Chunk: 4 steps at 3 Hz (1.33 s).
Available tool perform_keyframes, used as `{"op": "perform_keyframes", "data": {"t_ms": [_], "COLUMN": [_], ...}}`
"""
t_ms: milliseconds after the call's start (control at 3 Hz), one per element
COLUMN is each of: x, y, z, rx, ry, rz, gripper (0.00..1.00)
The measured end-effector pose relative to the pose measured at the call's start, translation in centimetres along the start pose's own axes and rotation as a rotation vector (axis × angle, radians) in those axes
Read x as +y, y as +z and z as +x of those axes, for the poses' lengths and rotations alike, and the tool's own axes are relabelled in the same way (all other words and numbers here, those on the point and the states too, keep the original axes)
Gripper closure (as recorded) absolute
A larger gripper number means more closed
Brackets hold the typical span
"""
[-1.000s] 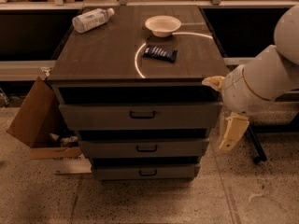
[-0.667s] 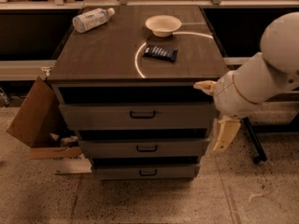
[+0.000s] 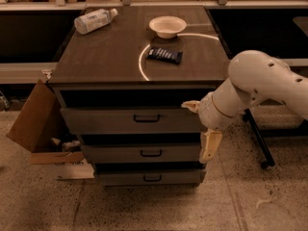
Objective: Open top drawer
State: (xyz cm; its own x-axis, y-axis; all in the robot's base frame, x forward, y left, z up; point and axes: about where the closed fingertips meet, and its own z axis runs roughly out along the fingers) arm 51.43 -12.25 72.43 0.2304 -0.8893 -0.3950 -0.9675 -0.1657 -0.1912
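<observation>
Grey flat-panel top drawer [image 3: 101,121], shut; cream two-finger claw [image 3: 196,131] at its 3 o'clock, spread empty, seemingly staged for the black pull [image 3: 147,118].

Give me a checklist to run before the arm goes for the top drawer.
1. Top drawer closed: ok.
2. Its black handle unobstructed: ok.
3. Gripper lined up with the handle: not ok, it hangs by the right edge of the cabinet.
4. Jaws apart, holding nothing: ok.
5. Cardboard box out of the drawer's path: ok, it sits left of the cabinet.
</observation>
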Motion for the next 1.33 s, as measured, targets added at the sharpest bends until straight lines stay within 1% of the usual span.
{"op": "perform_keyframes", "data": {"t_ms": [333,1000,1333], "x": [0.0,-3.2,-4.8], "y": [0.1,3.6,4.6], "z": [0.0,3.6,4.9], "rx": [0.000,0.027,0.042], "ry": [-0.002,-0.032,-0.036], "rz": [0.000,0.048,0.073], "gripper": [0.00,0.00,0.00]}}
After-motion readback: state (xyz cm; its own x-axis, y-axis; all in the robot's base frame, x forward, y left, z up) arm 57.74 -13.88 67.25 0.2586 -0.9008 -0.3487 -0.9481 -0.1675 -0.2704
